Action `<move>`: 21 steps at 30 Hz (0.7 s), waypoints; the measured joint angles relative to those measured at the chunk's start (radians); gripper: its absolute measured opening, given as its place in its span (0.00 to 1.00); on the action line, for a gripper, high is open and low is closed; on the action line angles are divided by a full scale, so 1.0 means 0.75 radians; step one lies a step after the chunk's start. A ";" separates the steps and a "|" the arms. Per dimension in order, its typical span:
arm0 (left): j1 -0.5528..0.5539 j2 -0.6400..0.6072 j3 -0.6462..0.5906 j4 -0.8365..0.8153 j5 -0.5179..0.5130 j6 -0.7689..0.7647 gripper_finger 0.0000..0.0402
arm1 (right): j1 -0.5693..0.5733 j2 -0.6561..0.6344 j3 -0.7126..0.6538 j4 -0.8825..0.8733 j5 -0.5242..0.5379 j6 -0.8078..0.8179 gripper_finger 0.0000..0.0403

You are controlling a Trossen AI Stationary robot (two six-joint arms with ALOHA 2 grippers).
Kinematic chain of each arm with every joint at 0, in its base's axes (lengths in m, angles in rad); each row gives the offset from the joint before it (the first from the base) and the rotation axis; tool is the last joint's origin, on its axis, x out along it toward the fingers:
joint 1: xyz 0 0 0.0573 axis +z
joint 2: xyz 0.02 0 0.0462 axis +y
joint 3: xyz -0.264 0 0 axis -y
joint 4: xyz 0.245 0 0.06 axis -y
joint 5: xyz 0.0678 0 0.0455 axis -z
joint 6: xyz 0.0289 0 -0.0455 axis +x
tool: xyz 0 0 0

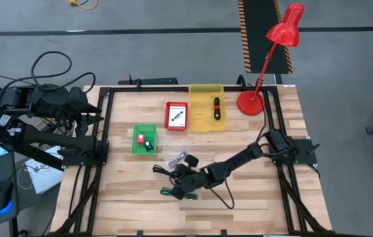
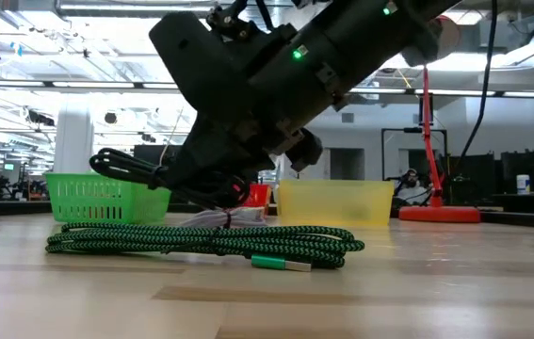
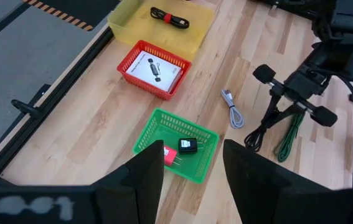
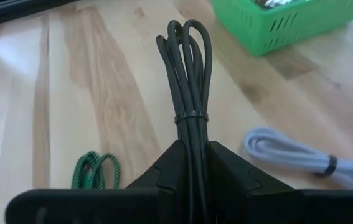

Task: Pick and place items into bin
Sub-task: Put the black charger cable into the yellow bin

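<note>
Yellow bin (image 1: pixel 206 122) held a black cable; red basket (image 1: pixel 176 126) a white card; green basket (image 1: pixel 143 149) chargers. Right gripper (image 4: pixel 192 163) clamped black cable bundle (image 4: pixel 187 81) at table's 6 o'clock; left gripper (image 3: pixel 193 163) fingers apart.

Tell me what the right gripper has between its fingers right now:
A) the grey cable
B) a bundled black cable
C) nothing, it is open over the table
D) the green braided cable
B. The right wrist view shows the right gripper shut on a bundled black cable, while the green braided cable and the grey cable lie on the table to either side.
</note>
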 joint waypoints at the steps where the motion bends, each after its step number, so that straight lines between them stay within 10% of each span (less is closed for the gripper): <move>1: 0.000 0.000 0.000 0.000 0.000 0.000 0.38 | -0.009 0.000 0.000 0.008 0.001 -0.009 0.13; 21: 0.000 0.000 0.000 0.000 0.000 0.000 0.38 | -0.221 0.000 0.000 0.287 0.007 -0.260 0.13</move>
